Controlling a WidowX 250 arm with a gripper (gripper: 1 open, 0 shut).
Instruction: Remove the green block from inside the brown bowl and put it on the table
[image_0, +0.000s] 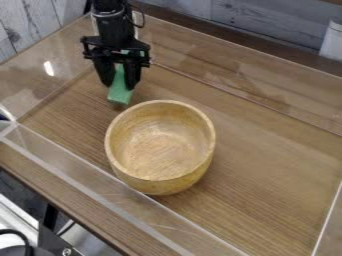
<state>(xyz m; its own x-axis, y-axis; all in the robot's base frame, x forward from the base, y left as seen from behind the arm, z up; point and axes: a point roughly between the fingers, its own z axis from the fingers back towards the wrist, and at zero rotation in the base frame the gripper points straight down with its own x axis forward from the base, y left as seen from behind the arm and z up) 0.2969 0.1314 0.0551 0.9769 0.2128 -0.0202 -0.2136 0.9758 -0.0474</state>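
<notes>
The black pincer points straight down, clamped on the green block, which stands tilted with its lower end at the table. The empty brown bowl sits just beside it, nearer the camera.

We see one black arm reaching down from the top left of the view, its wrist vertical and its gripper pointing straight down. The two dark fingers hang side by side, closed on the green block between them, fingertips low near the surface.
</notes>
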